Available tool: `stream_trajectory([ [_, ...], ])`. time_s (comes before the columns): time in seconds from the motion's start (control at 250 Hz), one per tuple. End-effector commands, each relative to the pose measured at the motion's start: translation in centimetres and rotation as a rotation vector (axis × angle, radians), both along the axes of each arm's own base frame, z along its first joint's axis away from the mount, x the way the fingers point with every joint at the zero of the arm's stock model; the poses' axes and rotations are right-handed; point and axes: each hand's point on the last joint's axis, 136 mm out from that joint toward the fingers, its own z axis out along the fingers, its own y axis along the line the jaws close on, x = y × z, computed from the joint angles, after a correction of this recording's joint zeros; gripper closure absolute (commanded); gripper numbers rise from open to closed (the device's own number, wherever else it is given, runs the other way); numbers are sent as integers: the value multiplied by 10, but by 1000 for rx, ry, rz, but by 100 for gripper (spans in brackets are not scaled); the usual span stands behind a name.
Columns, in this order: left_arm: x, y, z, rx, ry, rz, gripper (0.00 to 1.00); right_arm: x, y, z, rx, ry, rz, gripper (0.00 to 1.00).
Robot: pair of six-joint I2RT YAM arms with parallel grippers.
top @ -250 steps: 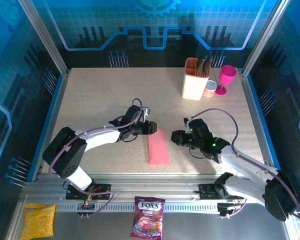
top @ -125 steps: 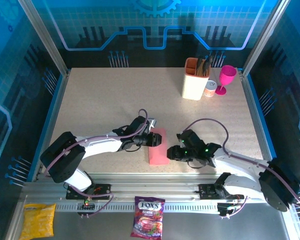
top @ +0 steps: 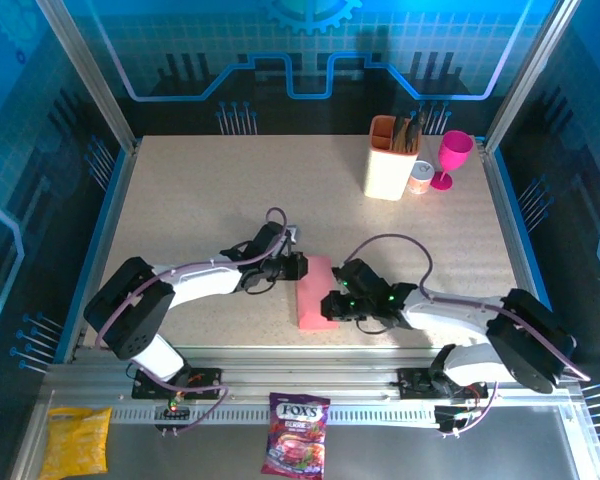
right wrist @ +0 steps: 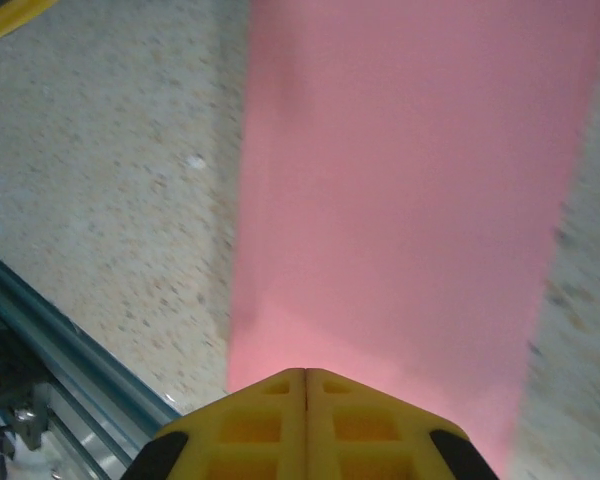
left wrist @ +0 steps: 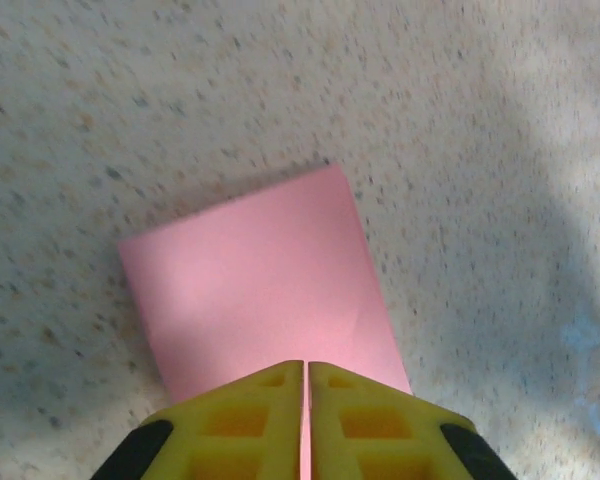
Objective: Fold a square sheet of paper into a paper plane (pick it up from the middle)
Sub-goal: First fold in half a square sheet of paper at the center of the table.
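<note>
On the worktop (top: 200, 200), we are holding the left tool (top: 299, 268) and right tool (top: 328, 304), both closed, above the paper (top: 316, 290).

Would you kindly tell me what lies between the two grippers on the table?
The folded pink paper lies flat between the left gripper and the right gripper, as the top view shows.

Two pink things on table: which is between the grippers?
The flat paper, lying between the left gripper and right gripper; the goblet stands upright at the far right.
</note>
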Motion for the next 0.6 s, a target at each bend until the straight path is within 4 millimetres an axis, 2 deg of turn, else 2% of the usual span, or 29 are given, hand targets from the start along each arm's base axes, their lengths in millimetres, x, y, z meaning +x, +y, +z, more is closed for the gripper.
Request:
stream_trajectory([
  [0.0,7,-3,6,2,2,-29,95,14,33,16,78,-56,60,100],
  [0.088,8,1,2,14,9,-21,95,20,43,13,79,-50,71,100],
  [0.212,8,5,3,17,9,-19,92,31,34,16,79,-61,24,100],
  [0.379,7,6,5,19,7,-34,86,42,-9,12,35,-56,-102,100],
  [0.507,5,4,8,7,12,-43,86,41,-39,11,8,-57,-171,100],
  [0.595,5,1,11,-7,11,-51,87,40,-53,16,14,-74,-204,100],
])
